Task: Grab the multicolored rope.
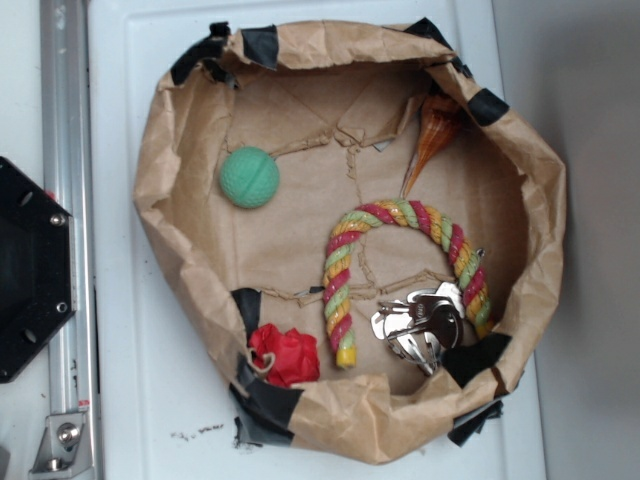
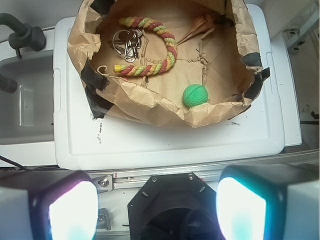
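red-yellow-green twisted rope [image 1: 400,255], green ball [image 1: 248,177]

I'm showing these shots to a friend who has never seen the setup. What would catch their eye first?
Probably the rope, an arch of red, yellow and green strands in the brown paper bowl, one end lying by a bunch of keys. Next come the green ball on the bowl's floor and the red cloth against its taped rim. In the wrist view, the hand's two glowing fingers stand wide apart, well short of the bowl.

The tool [image 2: 157,205] has two blocky dark-grey fingers [image 2: 50,205] with glowing pale pads, flanking a black hexagonal base plate [image 2: 170,200] with small screws.
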Available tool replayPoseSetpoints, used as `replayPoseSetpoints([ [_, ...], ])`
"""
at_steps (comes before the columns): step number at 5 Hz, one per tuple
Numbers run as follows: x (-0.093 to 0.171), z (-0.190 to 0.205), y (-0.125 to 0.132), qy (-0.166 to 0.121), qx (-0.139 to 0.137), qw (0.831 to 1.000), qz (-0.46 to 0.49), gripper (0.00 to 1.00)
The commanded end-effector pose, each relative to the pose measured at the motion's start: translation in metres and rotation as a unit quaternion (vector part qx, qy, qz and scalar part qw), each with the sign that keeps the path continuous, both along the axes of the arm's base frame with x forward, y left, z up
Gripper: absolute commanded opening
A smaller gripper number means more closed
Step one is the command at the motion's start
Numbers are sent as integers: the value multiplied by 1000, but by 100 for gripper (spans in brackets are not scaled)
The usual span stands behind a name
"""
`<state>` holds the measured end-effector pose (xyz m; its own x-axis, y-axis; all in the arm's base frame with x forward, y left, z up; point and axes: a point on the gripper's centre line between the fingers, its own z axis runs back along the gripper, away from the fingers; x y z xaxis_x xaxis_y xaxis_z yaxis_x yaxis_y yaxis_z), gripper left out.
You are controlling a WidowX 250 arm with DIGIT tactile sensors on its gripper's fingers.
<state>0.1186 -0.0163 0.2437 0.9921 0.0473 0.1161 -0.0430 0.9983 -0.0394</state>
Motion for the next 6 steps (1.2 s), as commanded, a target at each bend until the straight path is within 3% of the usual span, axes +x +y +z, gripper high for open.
replayPoseSetpoints([
  [1, 0, 0, 0, 0, 0, 1000, 0, 100],
  [2, 50, -44, 12, -99, 52, 994, 12, 100],
  [3, 102, -77, 12, -118, 76, 989, -38, 100],
  [5, 189, -152, 19, -55, 126, 988, -74, 100],
  [6, 202, -176, 28, -36, 137, 985, -99, 100],
])
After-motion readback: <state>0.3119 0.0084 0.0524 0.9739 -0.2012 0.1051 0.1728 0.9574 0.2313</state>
